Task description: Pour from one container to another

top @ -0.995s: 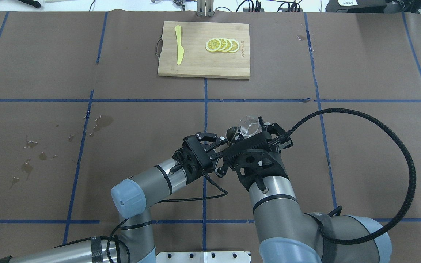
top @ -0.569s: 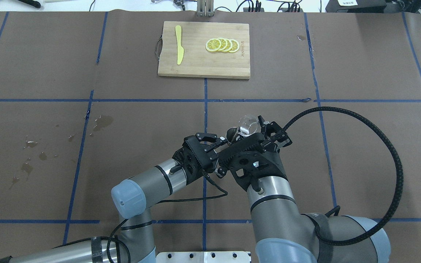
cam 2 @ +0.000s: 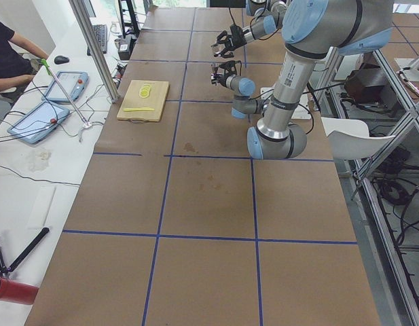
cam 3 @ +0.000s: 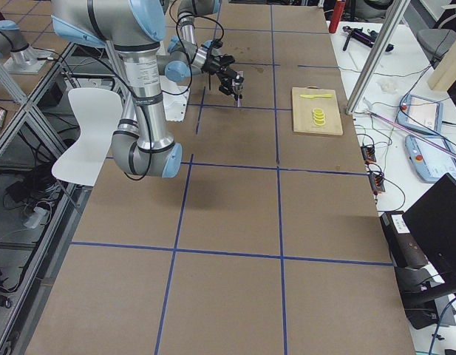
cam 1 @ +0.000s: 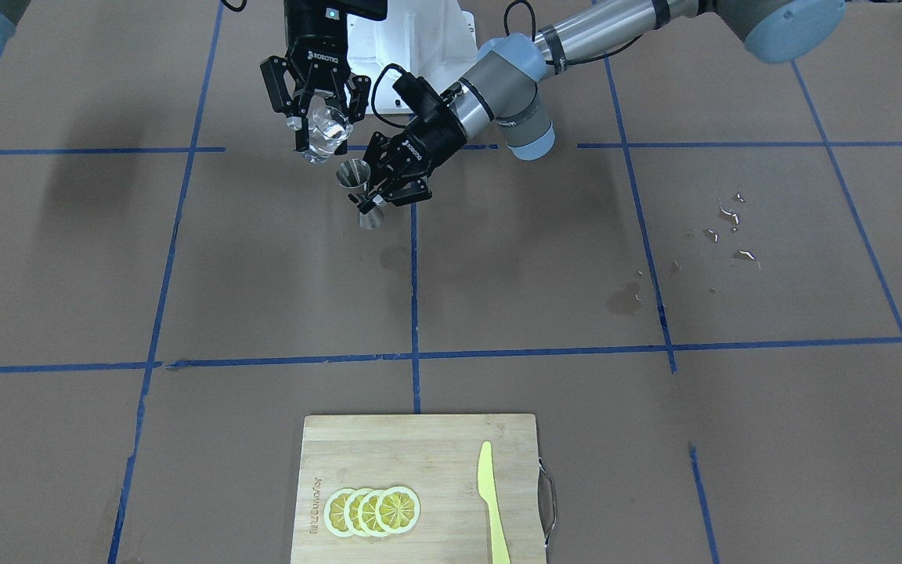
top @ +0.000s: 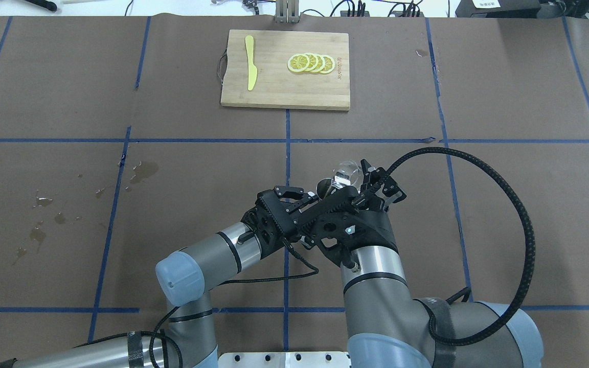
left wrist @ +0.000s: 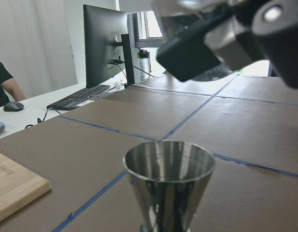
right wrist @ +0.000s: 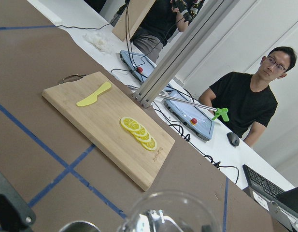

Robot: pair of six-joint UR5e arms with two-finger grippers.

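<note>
My right gripper [cam 1: 322, 125] is shut on the small clear glass cup [cam 1: 324, 135], held in the air and tilted toward the steel jigger [cam 1: 355, 176]. My left gripper [cam 1: 367, 197] is shut on the jigger's narrow waist and holds it upright just below and beside the cup. From overhead the cup [top: 346, 171] overlaps the jigger [top: 324, 185], and the right wrist hides most of both. The left wrist view shows the jigger's open top cone [left wrist: 169, 166] with the cup [left wrist: 187, 14] above it. I see no stream of liquid.
A wooden cutting board [top: 274, 87] lies at the table's far side, bearing lemon slices [top: 311, 63] and a yellow knife [top: 250, 62]. Wet spots [top: 44, 214] mark the brown paper on my left. The right arm's black cable [top: 509, 204] loops out to the right.
The right wrist has rolled further, tipping the glass cup more toward the jigger. Its cable loop has swung left. The left arm and jigger have stayed still.
</note>
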